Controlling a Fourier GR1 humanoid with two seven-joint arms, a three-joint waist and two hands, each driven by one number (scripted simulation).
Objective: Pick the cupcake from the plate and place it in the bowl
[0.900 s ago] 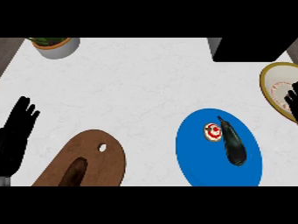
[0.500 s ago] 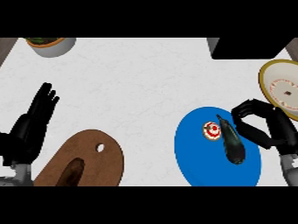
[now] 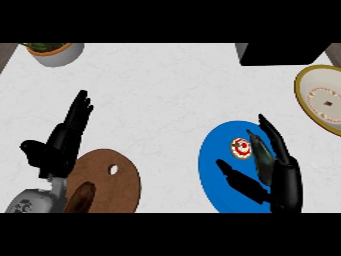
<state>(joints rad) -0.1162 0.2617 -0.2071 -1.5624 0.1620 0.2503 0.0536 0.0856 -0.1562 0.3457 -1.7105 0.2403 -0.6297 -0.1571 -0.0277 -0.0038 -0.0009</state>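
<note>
The white desk (image 3: 165, 100) spreads out ahead of both my robot hands. My right robot hand (image 3: 276, 170) lies over the right part of the blue plate (image 3: 213, 175), fingers straight and spread wide, thumb (image 3: 239, 180) stretched toward the plate's middle; it holds nothing. The cupcake (image 3: 241, 148) sits on the plate just left of my fingertips, in the gap between fingers and thumb, not touched as far as I can tell. A dark elongated thing (image 3: 261, 155), an eggplant, lies on the plate right under my fingers, and I cannot make out whether I touch it.

The bowl (image 3: 328, 102), cream with a yellowish rim, stands beyond and to the right of that hand, well apart from it, cut off by the view's right edge. A black block (image 3: 280, 54) lies further out, above the hand.

My left robot hand (image 3: 62, 142) is at the lower left, open, fingers straight and pointing away from me. Just to its right lies a brown wooden board (image 3: 106, 182) with a small hole, partly cut off below, a dark thing on it that I cannot identify. Far beyond that hand sits a grey pot (image 3: 55, 52), its top cropped.
</note>
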